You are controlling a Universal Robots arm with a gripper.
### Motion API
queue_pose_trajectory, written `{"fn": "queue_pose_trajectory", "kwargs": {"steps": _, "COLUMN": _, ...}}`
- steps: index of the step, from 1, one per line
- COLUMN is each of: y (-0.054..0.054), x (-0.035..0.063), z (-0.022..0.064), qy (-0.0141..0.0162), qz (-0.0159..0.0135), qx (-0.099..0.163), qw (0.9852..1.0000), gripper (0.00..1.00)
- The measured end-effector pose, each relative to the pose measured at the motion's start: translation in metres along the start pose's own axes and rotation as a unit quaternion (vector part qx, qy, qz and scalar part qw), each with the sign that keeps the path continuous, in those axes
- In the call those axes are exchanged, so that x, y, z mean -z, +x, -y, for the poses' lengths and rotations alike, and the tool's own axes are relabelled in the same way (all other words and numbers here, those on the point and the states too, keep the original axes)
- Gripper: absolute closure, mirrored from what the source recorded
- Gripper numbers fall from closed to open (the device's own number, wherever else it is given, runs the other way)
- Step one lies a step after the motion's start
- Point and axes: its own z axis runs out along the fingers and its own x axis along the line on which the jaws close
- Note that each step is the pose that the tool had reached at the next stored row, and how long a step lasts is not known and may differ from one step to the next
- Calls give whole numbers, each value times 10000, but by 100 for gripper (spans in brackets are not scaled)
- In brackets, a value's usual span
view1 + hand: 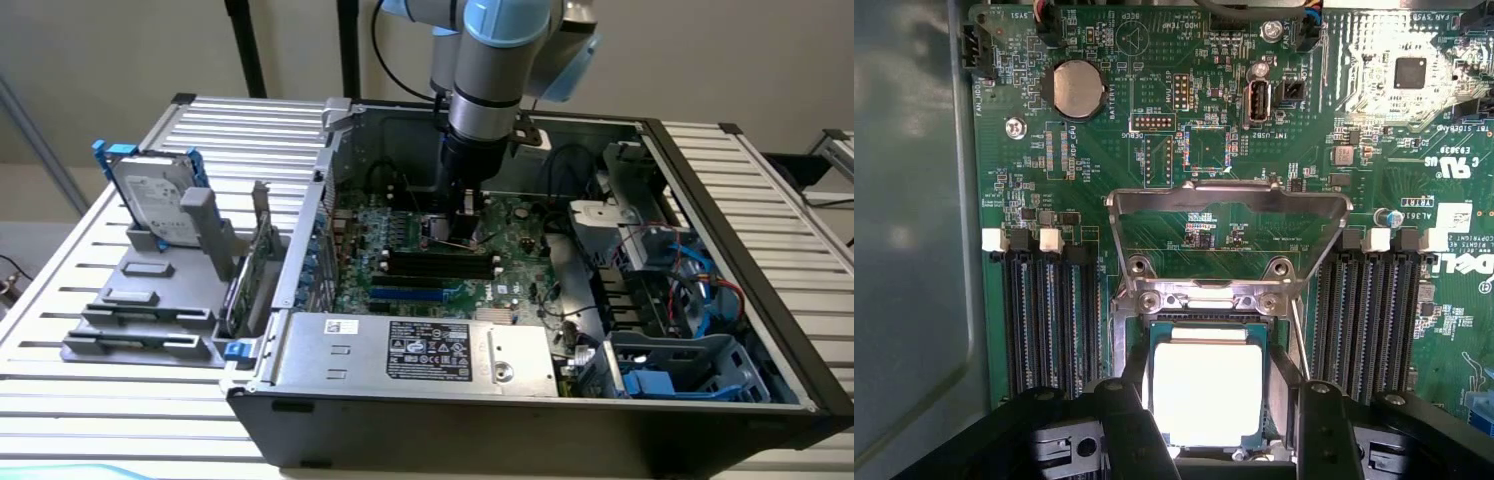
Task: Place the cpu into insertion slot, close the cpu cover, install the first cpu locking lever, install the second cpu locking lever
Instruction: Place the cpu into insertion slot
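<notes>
Gripper: your gripper [458, 228] hangs from the grey and pale-blue arm, low inside the open case. Its matt black fingers [1126, 425] stand wide apart, one on each side of the cpu, clamped on its side edges.
Cpu: the cpu [1209, 385] is a flat square chip whose pale silvery top is washed bright by glare. It lies level in the insertion slot, and its near edge is cut off behind the gripper's black body.
Insertion slot: the insertion slot [1136, 345] is a dark square socket with a metal rim and round screw heads. The fingers hide parts of its sides from you.
Cpu cover: the cpu cover [1229, 190] is a thin silvery frame with a square opening. It is tilted up off the slot on its hinge, and green board shows through the opening.
Rod: a thin bare metal rod [1301, 345] runs beside the slot; you cannot tell which lever it is.
Motherboard: the motherboard [1104, 160] is green with fine traces. Long black memory slots [1044, 320] with white clips flank the socket, and a round silver coin cell [1076, 88] sits farther off.
Case: the case [747, 300] is a dark metal box holding a grey labelled power supply [427, 350].
Table: the table [80, 400] is made of ribbed metal slats. At the exterior view's left, a hard drive [154, 195] stands upright in a grey plastic holder [147, 300].
Hidden: in the exterior view, the wrist stands in front of the socket area.
</notes>
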Motion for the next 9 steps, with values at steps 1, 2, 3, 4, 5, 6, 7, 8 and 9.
{"fn": "queue_pose_trajectory", "kwargs": {"steps": 1, "y": 0, "x": -1, "z": 0, "qy": 0, "qz": 0, "qx": 0, "qw": 10000, "gripper": 45}}
{"fn": "queue_pose_trajectory", "kwargs": {"steps": 2, "y": 0, "x": -2, "z": 0, "qy": 0, "qz": 0, "qx": 0, "qw": 10000, "gripper": 45}}
{"fn": "queue_pose_trajectory", "kwargs": {"steps": 3, "y": 0, "x": -3, "z": 0, "qy": 0, "qz": 0, "qx": 0, "qw": 10000, "gripper": 45}}
{"fn": "queue_pose_trajectory", "kwargs": {"steps": 4, "y": 0, "x": -4, "z": 0, "qy": 0, "qz": 0, "qx": 0, "qw": 10000, "gripper": 45}}
{"fn": "queue_pose_trajectory", "kwargs": {"steps": 5, "y": 0, "x": -5, "z": 0, "qy": 0, "qz": 0, "qx": -1, "qw": 10000, "gripper": 45}}
{"fn": "queue_pose_trajectory", "kwargs": {"steps": 6, "y": 0, "x": -6, "z": 0, "qy": 0, "qz": 1, "qx": -1, "qw": 10000, "gripper": 45}}
{"fn": "queue_pose_trajectory", "kwargs": {"steps": 7, "y": 0, "x": -7, "z": 0, "qy": 0, "qz": 1, "qx": -1, "qw": 10000, "gripper": 45}}
{"fn": "queue_pose_trajectory", "kwargs": {"steps": 8, "y": 0, "x": -8, "z": 0, "qy": 0, "qz": 1, "qx": -2, "qw": 10000, "gripper": 45}}
{"fn": "queue_pose_trajectory", "kwargs": {"steps": 9, "y": 0, "x": -9, "z": -1, "qy": 0, "qz": 2, "qx": -2, "qw": 10000, "gripper": 45}}
